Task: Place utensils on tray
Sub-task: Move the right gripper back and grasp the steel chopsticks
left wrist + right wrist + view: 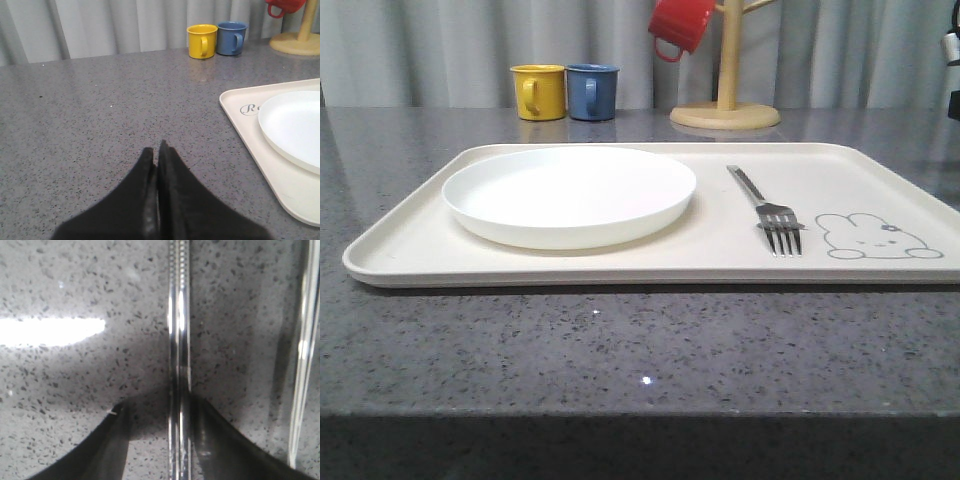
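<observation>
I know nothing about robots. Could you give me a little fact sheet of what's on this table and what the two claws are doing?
Tray: large cream-white rectangular tray on grey speckled counter
On tray: round white plate; four-tined silver fork
Off tray: pair of flat silver chopsticks, lying on the counter
Left gripper: shut, holding nothing, beside the tray
Right gripper: open, fingers either side of the chopsticks
Behind tray: yellow mug, blue mug, red mug on wooden stand
</observation>
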`<state>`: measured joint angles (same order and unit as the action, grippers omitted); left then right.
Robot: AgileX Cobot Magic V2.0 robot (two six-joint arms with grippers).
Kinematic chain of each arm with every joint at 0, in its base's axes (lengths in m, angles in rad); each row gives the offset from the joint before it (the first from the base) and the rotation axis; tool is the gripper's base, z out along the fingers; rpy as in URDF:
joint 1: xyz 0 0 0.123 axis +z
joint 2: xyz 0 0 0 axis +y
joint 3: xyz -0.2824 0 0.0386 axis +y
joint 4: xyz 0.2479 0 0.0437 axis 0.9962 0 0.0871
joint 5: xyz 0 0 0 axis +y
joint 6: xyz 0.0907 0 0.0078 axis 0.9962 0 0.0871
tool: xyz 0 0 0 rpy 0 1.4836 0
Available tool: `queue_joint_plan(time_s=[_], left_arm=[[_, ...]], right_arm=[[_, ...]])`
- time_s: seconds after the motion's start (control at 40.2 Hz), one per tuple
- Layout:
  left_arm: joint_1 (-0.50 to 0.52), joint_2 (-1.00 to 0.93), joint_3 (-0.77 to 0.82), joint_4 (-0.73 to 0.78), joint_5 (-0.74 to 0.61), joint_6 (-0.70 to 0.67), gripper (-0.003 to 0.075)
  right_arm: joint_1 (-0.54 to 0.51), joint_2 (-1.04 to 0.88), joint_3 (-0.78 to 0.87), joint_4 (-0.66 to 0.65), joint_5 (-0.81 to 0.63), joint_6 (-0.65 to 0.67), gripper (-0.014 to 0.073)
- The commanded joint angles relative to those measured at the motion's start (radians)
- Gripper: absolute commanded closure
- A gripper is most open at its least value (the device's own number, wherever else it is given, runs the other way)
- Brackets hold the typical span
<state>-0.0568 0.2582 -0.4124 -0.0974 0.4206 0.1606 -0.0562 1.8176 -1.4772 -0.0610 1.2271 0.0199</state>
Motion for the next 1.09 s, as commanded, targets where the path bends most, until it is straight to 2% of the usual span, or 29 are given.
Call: queue_joint_plan(time_s=[0.0,0.199,0.273,0.522,0.795,0.944,1.069], left_arm=[[-0.008,0.009,-0.026,-0.002,-0.085,-0.006,0.0738],[-0.008,0.009,-0.026,-0.002,-0.085,-0.006,0.0738],[-0.008,0.009,-0.026,-0.002,-0.085,-0.006,0.0738],[-0.008,0.009,-0.026,-0.002,-0.085,-0.006,0.0738],[-0.008,0.009,-0.026,-0.002,-0.085,-0.006,0.0738],[-0.008,0.009,-0.026,-0.002,-0.085,-0.006,0.0738],[-0.008,0.009,-0.026,-0.002,-0.085,-0.006,0.0738]], right_arm=[[-0.007,-0.040,-0.020,-0.006,0.072,-0.013,0.0293],[-0.007,-0.042,-0.020,-0.013,0.090,-0.013,0.0520],[-0.007,-0.046,-0.020,-0.027,0.095,-0.013,0.0569],[-0.007,-0.105,-0.029,-0.037,0.110,-0.013,0.0580],[0.006,-0.236,-0.033,0.120,0.110,0.026,0.0580],[0.069,-0.275,-0.033,0.155,0.110,0.090,0.0578],[0.173,-0.275,-0.033,0.155,0.109,0.159,0.0578]])
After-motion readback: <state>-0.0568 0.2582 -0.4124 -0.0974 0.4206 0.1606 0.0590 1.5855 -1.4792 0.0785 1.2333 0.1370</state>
